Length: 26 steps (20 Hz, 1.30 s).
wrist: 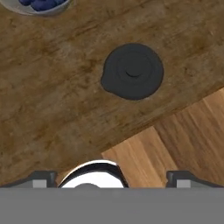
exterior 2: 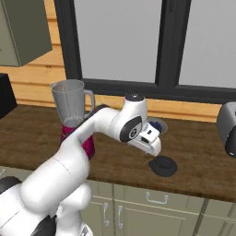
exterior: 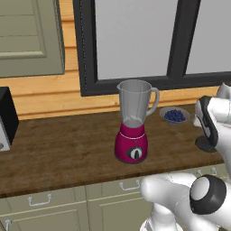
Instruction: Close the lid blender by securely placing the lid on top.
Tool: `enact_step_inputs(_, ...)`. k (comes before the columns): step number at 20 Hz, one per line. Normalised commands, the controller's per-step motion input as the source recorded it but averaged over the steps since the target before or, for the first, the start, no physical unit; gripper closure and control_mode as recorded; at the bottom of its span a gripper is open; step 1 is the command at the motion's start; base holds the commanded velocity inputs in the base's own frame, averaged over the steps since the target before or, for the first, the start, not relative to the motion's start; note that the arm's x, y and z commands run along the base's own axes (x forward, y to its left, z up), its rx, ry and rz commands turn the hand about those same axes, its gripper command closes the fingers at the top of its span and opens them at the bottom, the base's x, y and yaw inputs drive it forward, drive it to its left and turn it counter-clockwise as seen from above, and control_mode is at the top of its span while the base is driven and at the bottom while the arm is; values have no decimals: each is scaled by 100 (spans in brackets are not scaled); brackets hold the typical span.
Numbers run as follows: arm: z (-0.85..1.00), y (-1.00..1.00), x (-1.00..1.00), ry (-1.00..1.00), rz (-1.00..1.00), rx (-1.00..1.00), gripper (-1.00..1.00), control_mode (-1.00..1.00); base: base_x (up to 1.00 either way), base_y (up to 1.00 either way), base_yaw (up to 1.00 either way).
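Pincer: the gripper (wrist: 112,177) hangs above the counter with its two tips set wide apart and nothing between them — released, looking straight down.
Lid: the lid (wrist: 132,71) lies flat on the wooden counter (wrist: 52,96) ahead of the tips, off their centre line; in the right base view it sits just below and in front of the hand (exterior 2: 162,166), near the counter's front edge.
Blender: the blender (exterior: 132,121) stands upright well to the left of the lid, its jar mouth open and uncovered.
Bowl: the bowl of berries (exterior: 174,116) sits behind the lid, between it and the wall.
Step in hand: likely the approach to the lid, which is not yet grasped.
Risk, descent: the tips are not centred over the cap, so one finger could land on its top and push it instead of straddling it.
Risk, slip: the cap is low and round — a shallow pinch may skid it toward the edge.
Risk, carry: swinging left, the arm could knock the tall jar.
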Motion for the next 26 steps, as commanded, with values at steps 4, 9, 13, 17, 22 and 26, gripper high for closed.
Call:
enact_step_inputs(4, -62, -66, 40, 10, 0, 18, -100, -100, 0, 0, 0)
enact_step_inputs(9, -44, -19, 31, 0, 0, 6, -100, -100, 0, 0, 0)
enact_step_inputs(13, -64, -15, 24, 6, 0, 2, -100, -100, 0, 0, 0)
enact_step_inputs(17, -54, -9, 33, 8, 0, 0, -100, -100, 0, 0, 0)
enact_step_inputs(22, -24, -15, 38, 5, 0, 0, -100, -100, 0, 0, 0)
enact_step_inputs(26, -24, -31, 23, 3, 0, 0, -100, -100, 0, 0, 0)
